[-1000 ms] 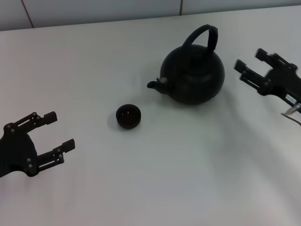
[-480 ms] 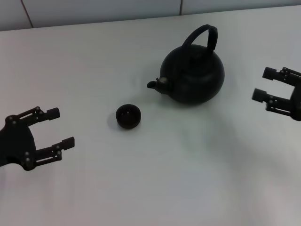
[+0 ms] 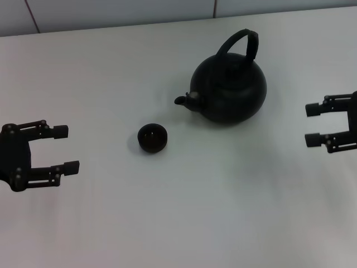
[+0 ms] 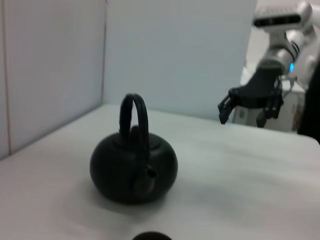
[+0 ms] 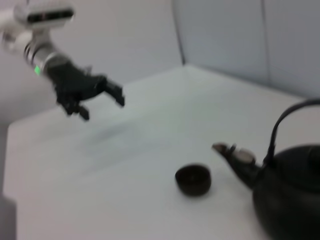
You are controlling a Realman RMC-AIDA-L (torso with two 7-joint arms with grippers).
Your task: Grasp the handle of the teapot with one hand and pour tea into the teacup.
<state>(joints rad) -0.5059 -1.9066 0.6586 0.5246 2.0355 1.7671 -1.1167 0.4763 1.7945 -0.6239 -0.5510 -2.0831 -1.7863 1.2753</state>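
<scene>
The matte black teapot (image 3: 228, 89) stands upright on the white table (image 3: 184, 212), its arched handle (image 3: 240, 42) up and its spout (image 3: 181, 100) pointing toward the small black teacup (image 3: 152, 137), which sits a short way off to the left. My right gripper (image 3: 309, 124) hovers open to the right of the teapot, clear of it and holding nothing. Far to the left of the cup, my left gripper (image 3: 67, 149) is open and empty. The left wrist view shows the teapot (image 4: 132, 170) with the right gripper (image 4: 245, 107) beyond it; the right wrist view shows teacup (image 5: 193, 179), teapot (image 5: 290, 195) and left gripper (image 5: 100, 97).
A pale wall (image 3: 111, 11) runs along the table's far edge behind the teapot. Bare white tabletop lies in front of the cup and teapot, between the two arms.
My right gripper has drawn back from beside the teapot's upper right, coming nearer and lower in the head view with its fingers now level. The left gripper turned in place.
</scene>
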